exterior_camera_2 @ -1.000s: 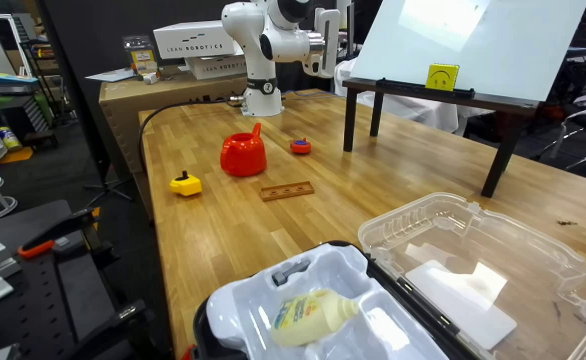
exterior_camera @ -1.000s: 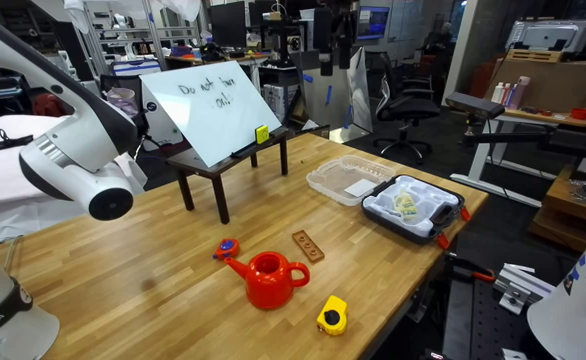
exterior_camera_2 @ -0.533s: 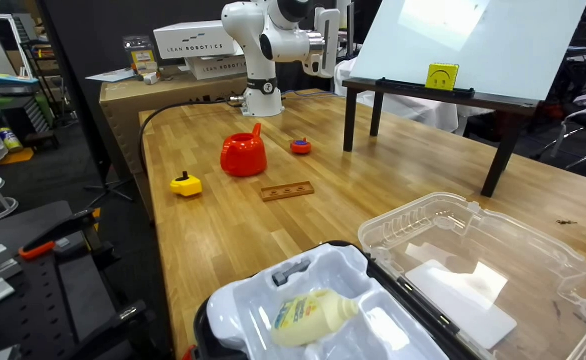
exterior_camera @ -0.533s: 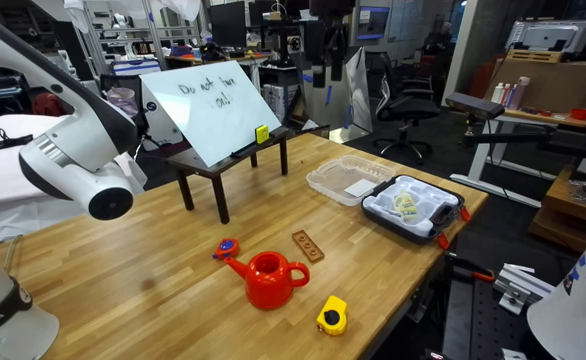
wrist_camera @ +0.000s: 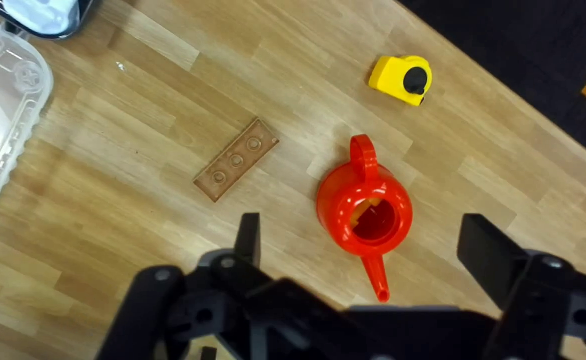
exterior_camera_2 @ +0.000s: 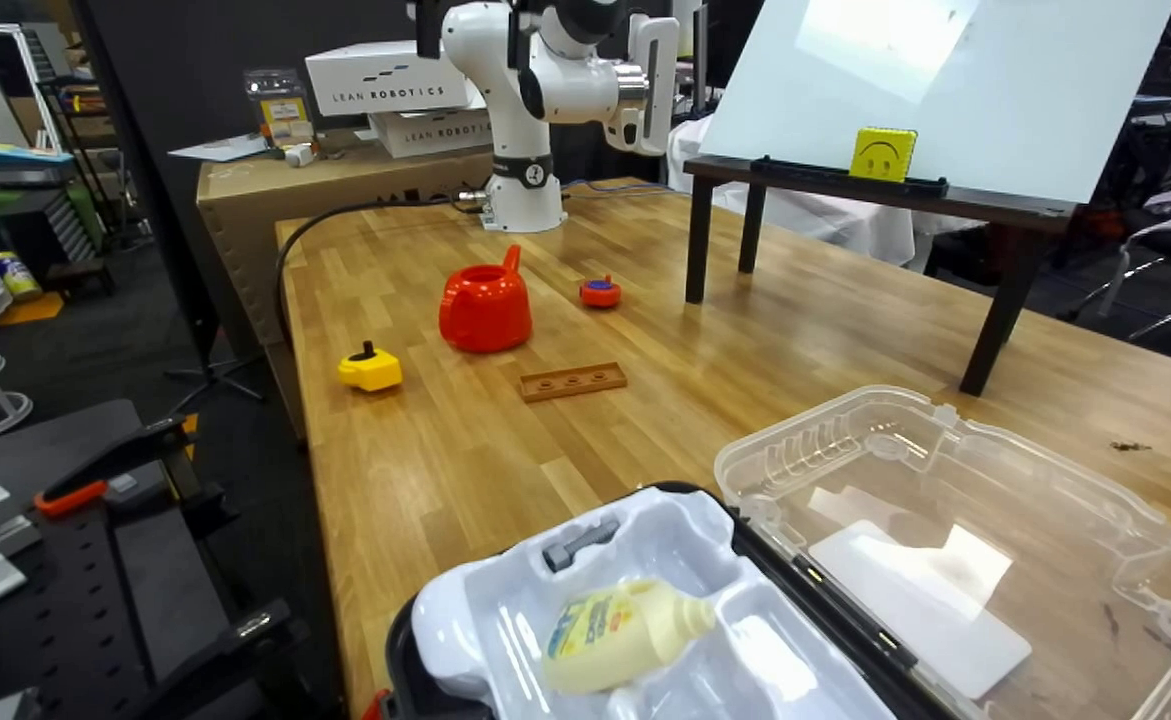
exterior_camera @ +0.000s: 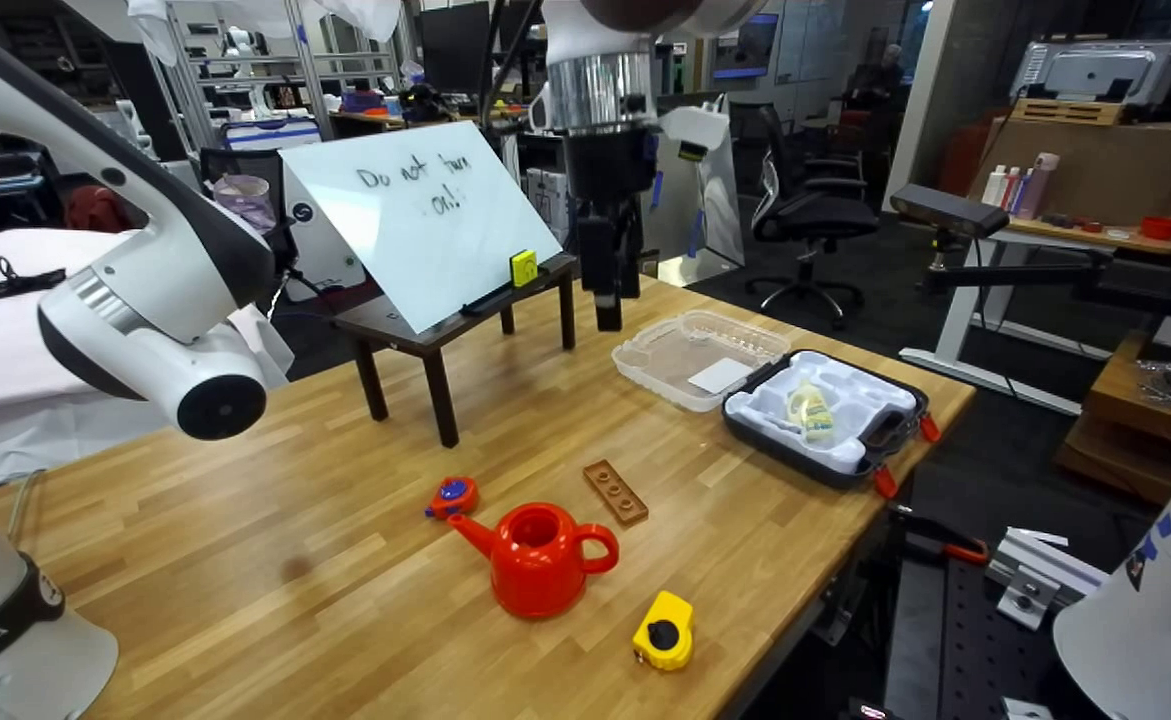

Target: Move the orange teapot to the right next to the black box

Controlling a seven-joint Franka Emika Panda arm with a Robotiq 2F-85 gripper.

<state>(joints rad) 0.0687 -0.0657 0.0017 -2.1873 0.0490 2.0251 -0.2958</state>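
The orange teapot stands upright on the wooden table; it also shows in an exterior view and in the wrist view. In the wrist view something orange lies inside it, its handle points up and its spout points down. The black box lies open at the table's far right, with white moulded insides and a yellow bottle. Its rim also shows in an exterior view, and its corner in the wrist view. My gripper is open and empty, high above the teapot; it shows in both exterior views.
A clear lid lies beside the box. A yellow tape measure, a brown brick strip and a small red-blue toy lie around the teapot. A whiteboard on a dark stand and another arm stand nearby.
My gripper has come down a long way and swung a little left in an exterior view. Its fingers now show at the top of both exterior views. The teapot and box have not moved.
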